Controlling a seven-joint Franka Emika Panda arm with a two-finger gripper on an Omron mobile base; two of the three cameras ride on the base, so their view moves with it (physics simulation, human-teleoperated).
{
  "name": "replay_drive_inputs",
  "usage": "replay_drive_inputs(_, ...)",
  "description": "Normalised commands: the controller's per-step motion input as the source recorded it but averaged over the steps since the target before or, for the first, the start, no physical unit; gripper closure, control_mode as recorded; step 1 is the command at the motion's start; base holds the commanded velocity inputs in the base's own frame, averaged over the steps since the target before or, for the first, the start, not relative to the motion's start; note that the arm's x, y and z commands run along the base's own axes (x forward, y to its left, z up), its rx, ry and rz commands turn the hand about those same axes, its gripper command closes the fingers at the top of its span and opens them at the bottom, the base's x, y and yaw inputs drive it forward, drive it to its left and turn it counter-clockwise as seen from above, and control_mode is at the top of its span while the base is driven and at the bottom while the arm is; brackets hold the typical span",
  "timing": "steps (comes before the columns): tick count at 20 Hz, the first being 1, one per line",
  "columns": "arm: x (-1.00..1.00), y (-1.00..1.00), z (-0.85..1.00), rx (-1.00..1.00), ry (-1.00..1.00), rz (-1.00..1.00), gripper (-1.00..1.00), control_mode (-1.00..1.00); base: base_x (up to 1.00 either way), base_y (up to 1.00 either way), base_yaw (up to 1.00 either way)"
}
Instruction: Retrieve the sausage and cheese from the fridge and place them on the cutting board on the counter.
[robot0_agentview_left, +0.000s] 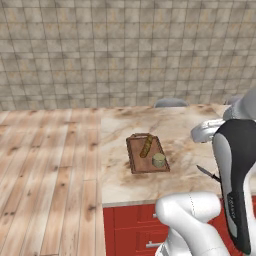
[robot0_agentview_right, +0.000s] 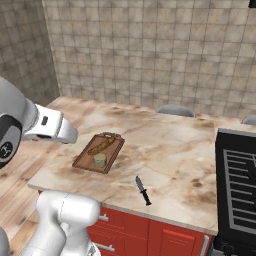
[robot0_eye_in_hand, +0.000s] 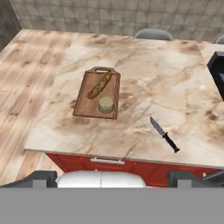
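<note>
Sausage (robot0_eye_in_hand: 99, 85) and cheese (robot0_eye_in_hand: 105, 105) lie on the board (robot0_eye_in_hand: 83, 103), frame centre; the wide, empty claw (robot0_eye_in_hand: 112, 178) could knock them off.

Sausage (robot0_eye_in_hand: 99, 85) and cheese (robot0_eye_in_hand: 105, 105) lying apart on cutting board (robot0_eye_in_hand: 83, 106); knife (robot0_eye_in_hand: 164, 134) on counter (robot0_eye_in_hand: 144, 78) nearby.

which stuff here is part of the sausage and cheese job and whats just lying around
Part of the job:
sausage, on the cutting board
cheese, on the same board
counter under the board

Just lying about:
knife, on the counter to one side of the board
</note>
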Motion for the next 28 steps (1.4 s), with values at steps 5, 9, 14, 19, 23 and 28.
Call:
replay_drive_inputs(5, -0.53, 0.03, 0.00, 0.00, -0.01, -0.03, -1.00, -1.00, 0.00, 0.00, 0.00)
replay_drive_inputs(9, -0.12, 0.00, 0.00, 0.00, -0.02, -0.03, -1.00, -1.00, 0.00, 0.00, 0.00)
replay_drive_inputs(14, 0.00, 0.00, 0.00, 0.00, 0.00, 0.00, -1.00, -1.00, 0.00, 0.00, 0.00)
replay_drive_inputs(19, 0.00, 0.00, 0.00, 0.00, 0.00, 0.00, -1.00, 1.00, -0.33, 0.00, -0.02)
replay_drive_inputs(23, 0.00, 0.00, 0.00, 0.00, 0.00, 0.00, -1.00, 1.00, -1.00, 0.00, -0.19)
replay_drive_inputs(28, 0.00, 0.00, 0.00, 0.00, 0.00, 0.00, -1.00, 1.00, -0.81, 0.00, -0.53)
